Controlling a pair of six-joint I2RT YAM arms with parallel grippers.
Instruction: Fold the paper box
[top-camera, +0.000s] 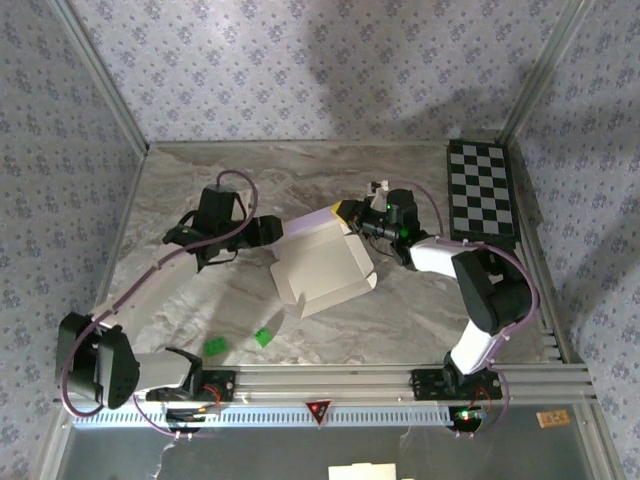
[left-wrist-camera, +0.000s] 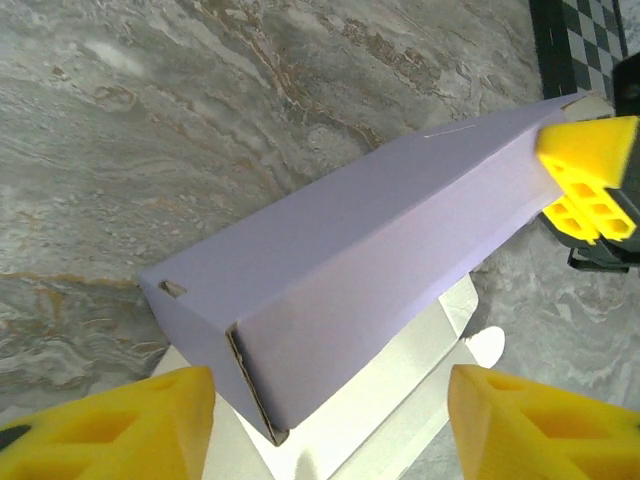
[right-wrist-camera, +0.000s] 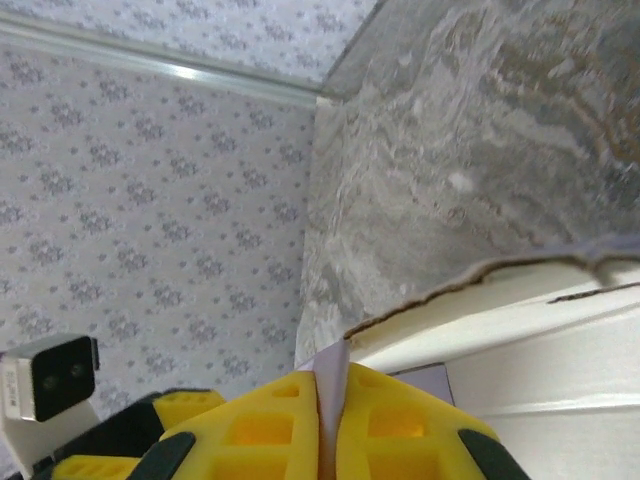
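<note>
Right gripper (right-wrist-camera: 333, 390) is clamped tight. Its yellow fingers (right-wrist-camera: 400, 435) are pressed together on a thin lilac edge of the box (right-wrist-camera: 520, 340), with the card pinched between the pads. From above, it sits at the box's far corner, toward the back wall. The left wrist view shows the same pinch, yellow tips biting the far end of a raised lilac wall (left-wrist-camera: 370, 260).

Left gripper (left-wrist-camera: 330, 430) is spread wide and holds nothing. Its fingers (left-wrist-camera: 120, 425) stand either side of the near end of that wall, with a gap on both sides and no contact I can make out. From above, this gripper is just beside the box's left edge.

Box is above mid-table between the two grippers, partly folded. The white inside faces up, low sides are raised, and the long lilac wall stands tilted along the far side. A slot and a raw brown card edge show at its near corner. The base is held up off the table (top-camera: 200, 190), which has a grey marble pattern.

Checkerboard (top-camera: 482, 192) lies flat at the right rear of the table, well apart from the box. Two green bits (top-camera: 215, 348) lie near the front edge, left of centre, also apart from the box.
</note>
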